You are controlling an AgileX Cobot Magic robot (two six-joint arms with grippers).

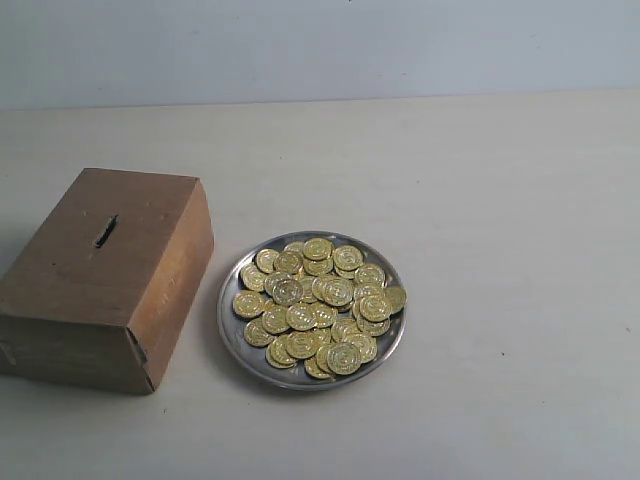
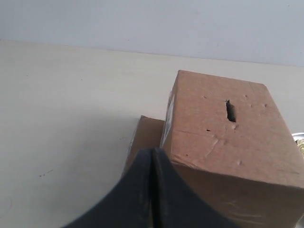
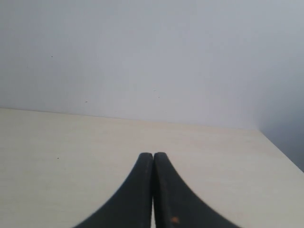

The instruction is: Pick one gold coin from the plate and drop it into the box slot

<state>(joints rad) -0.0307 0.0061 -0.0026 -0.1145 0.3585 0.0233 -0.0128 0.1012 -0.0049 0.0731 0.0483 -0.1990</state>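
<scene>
The silver plate (image 1: 232, 322) sits at the table's middle, heaped with several gold coins (image 1: 322, 300). Left of it stands the brown cardboard box (image 1: 100, 280), its dark slot (image 1: 105, 231) cut in the top face. Neither arm shows in the exterior view. In the left wrist view the box (image 2: 223, 137) and slot (image 2: 230, 110) lie just beyond my left gripper (image 2: 153, 151), whose black fingers are pressed together, holding nothing; a sliver of the plate (image 2: 299, 139) peeks past the box. My right gripper (image 3: 153, 155) is shut too, empty, above bare table.
The pale table (image 1: 500, 180) runs back to a light grey wall (image 1: 320, 45). In the right wrist view the table's edge (image 3: 280, 152) shows beside the gripper. A flat cardboard flap (image 2: 145, 137) lies on the table against the box's left side.
</scene>
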